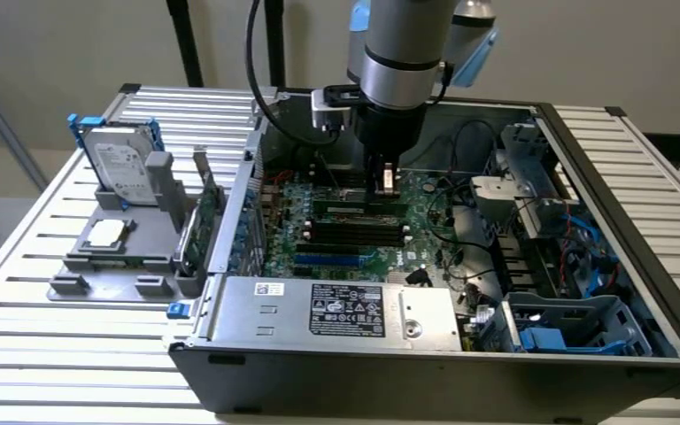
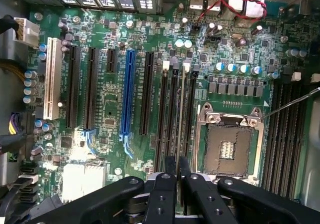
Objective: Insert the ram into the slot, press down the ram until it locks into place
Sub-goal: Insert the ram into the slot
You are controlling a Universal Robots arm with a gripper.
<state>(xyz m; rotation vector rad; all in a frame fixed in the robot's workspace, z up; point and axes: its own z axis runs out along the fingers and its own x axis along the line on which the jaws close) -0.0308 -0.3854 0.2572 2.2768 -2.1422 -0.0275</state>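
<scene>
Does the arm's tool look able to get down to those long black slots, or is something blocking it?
Probably yes: the case is open on top, and the tool hangs straight over the slot with the ram edge-on in its grip. Nothing crosses between them.

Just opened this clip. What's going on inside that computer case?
The arm's gripper is down inside the open computer case, over the motherboard. It appears shut on the ram, held edge-on and running along the black memory slots beside the processor socket. Whether the ram has entered a slot cannot be told from these views.
</scene>
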